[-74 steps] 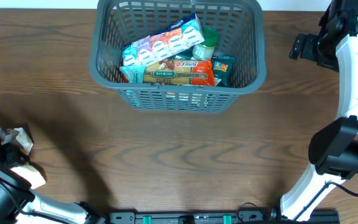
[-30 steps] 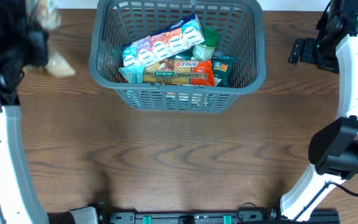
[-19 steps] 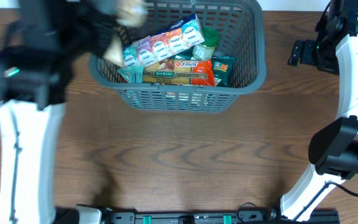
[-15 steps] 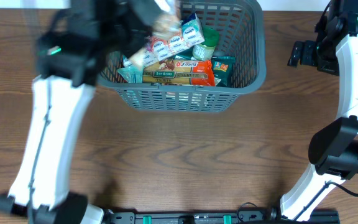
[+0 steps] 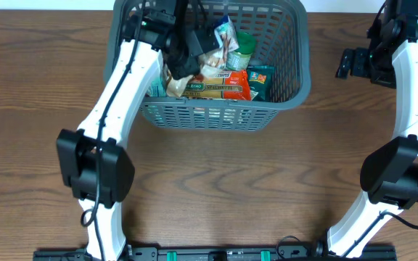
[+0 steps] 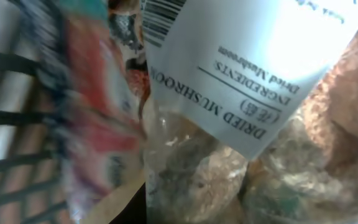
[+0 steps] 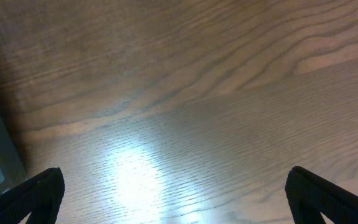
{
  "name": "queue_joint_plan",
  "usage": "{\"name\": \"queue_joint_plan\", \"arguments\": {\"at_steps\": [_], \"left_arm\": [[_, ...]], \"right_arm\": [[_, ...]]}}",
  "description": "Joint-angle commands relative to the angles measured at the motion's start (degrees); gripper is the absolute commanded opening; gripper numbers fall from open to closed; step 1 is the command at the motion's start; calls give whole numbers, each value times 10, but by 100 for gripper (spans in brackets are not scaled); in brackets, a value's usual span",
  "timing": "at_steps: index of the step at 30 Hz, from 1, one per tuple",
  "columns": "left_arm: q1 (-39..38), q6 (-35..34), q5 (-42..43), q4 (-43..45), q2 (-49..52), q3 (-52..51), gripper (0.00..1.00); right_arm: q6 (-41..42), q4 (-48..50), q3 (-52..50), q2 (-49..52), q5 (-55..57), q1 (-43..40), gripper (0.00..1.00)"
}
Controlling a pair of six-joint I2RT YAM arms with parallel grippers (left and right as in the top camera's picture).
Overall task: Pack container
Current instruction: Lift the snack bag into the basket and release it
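— Right side?
— Over the table [image 5: 267,188], right end effector [image 7: 176,199], fingers apart, parked well right of the container [image 5: 231,116].
— Left?
— Left end effector [image 5: 187,47] clamped on dried mushroom bag [image 6: 241,87], directly above the container at the far edge, its long axis left-right. Left is nearer.

The table [image 5: 216,181] is a dark brown wood-grain surface; the right wrist view shows a bright glare patch on it. One item stands directly on it: the container [image 5: 209,116], a grey slotted basket, at 12 o'clock, near the far edge.
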Motion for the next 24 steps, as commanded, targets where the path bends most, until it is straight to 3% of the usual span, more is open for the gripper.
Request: {"name": "queue_joint_plan", "arguments": {"at_steps": [1,5,7,8,9,14,21,24], "left_arm": [[2,6,6,-16,13,3,21],[2,6,5,-19,13,1,30],[2,6,3,-19,3,1,40],[2,6,1,-19,-4,1,75],[2,6,-6,-19,-13,1,99],[10,-40,-76,2,-74,1,99],[82,-207,-102,35,-184,1,99],[136,-312,-102,13,-227,1,99]], "right_arm": [[-9,0,-1,3,-2,3,99],[-9,2,-1,3,-2,3,99],[-9,2,-1,3,-2,3,99],[-9,3,-1,3,-2,3,99],[-9,5,-1,3,-2,3,99],[-17,48,2,2,-3,4,99],[-115,200,70,-22,-9,47,99],[-139,208,134,-26,-14,73,99]]}}
